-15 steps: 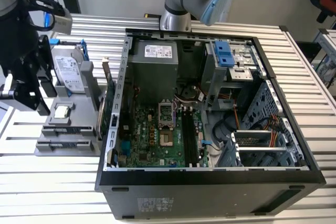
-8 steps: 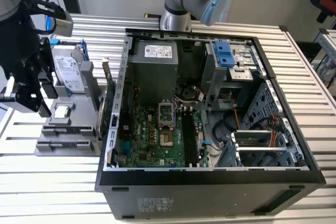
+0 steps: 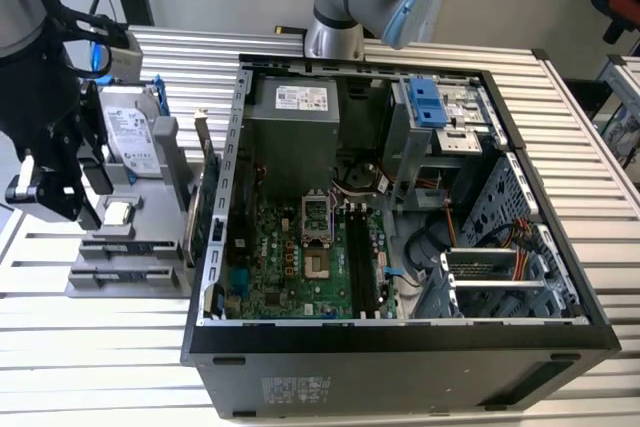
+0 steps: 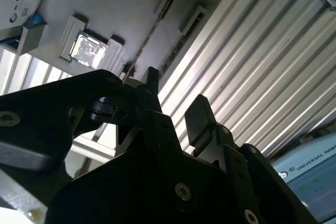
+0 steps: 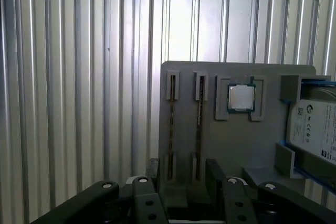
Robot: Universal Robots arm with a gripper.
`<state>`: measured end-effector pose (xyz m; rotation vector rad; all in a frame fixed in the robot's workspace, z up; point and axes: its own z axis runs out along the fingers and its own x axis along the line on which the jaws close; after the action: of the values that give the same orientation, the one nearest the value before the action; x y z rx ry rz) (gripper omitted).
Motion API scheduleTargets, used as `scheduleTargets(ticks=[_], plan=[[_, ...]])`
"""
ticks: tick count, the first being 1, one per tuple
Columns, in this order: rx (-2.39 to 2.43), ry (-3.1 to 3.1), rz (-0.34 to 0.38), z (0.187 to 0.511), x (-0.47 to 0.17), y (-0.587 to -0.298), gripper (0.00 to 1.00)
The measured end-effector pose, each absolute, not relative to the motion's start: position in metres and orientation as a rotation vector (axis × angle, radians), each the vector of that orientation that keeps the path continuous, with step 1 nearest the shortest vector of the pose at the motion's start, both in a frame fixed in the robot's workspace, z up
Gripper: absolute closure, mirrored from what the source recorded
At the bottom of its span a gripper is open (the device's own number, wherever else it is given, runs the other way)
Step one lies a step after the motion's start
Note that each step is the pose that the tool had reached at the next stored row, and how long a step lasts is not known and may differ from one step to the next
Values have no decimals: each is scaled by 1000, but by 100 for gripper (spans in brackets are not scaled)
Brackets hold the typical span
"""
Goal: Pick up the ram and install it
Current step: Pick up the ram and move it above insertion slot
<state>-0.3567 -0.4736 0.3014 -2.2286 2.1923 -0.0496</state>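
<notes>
First wrist view: ram (image 5: 199,119) in holder (image 5: 231,145) slot, processor (image 5: 241,97) in pocket.

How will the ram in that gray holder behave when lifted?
The ram stands on edge in a narrow slot of the gray holder, so it probably needs a straight pull. It looks thin and flat, likely light and stiff. Its bare board edge may be fragile under a hard squeeze.

bright, even light in the exterior view, the ribbed counter (image 3: 100,347) shining pale. it's dimmer inside the computer case (image 3: 400,372), shadow pooling low. in the second wrist view the hand (image 4: 176,90) is a black backlit silhouette and glare flares off the processor chip (image 4: 90,50). the first wrist view is greyer, its slats streaked with reflections.
</notes>
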Motion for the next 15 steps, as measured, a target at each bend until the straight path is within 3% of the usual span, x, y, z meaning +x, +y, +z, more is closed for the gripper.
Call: scheduleTargets(ticks=[15], plan=[[-2235, 2189, 5, 287, -357, -476, 0]])
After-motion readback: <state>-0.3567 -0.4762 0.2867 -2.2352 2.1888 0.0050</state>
